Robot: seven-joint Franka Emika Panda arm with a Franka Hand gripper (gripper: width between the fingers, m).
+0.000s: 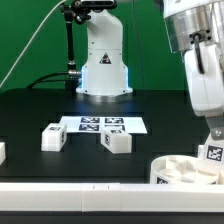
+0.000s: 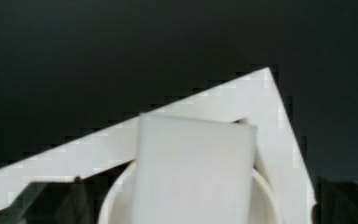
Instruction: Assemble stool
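Seat [image 1: 180,172] right under the gripper [image 1: 212,136], leg [image 1: 213,153] upright on it, jaws spread clear.

Clock hub is the middle of the exterior view. The seat [image 1: 180,172] is at about 4 o'clock: a white round disc lying flat, rim up, with ribs showing inside and its lower edge cut off by the frame. The first leg [image 1: 52,136] is a stubby white block with a tag, lying loose on the black table at 8 o'clock. The second leg [image 1: 117,141] is the same deal at 6, well apart from the first. The third leg [image 1: 212,152] stands in the seat on its 2 o'clock side, tag facing the camera. Can't tell if it's fully socketed.
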